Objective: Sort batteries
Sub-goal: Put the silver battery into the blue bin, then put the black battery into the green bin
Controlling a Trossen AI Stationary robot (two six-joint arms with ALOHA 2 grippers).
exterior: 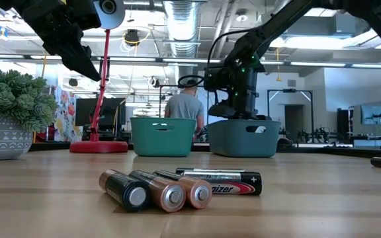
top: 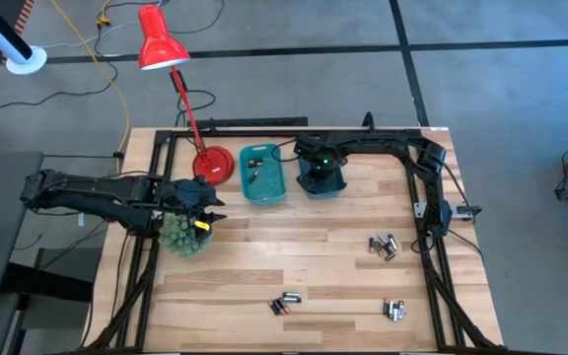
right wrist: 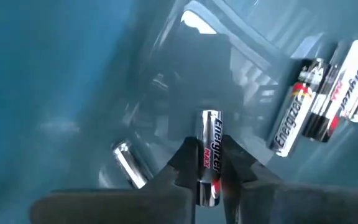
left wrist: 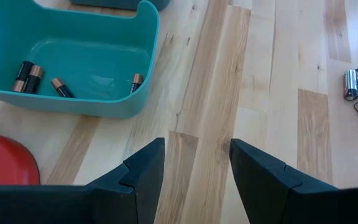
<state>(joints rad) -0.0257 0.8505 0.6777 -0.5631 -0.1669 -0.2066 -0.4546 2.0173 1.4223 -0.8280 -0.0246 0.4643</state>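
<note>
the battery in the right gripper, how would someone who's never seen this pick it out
Find the two teal bins at the table's far edge; the right gripper reaches down into the darker bin. Between its fingertips stands a silver and black battery, upright. The other batteries in that bin lie loose against the floor and wall, untouched by the fingers.

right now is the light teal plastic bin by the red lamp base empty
No: the left wrist view shows several copper-and-black cylindrical batteries lying on the floor of the light teal plastic bin.
</note>
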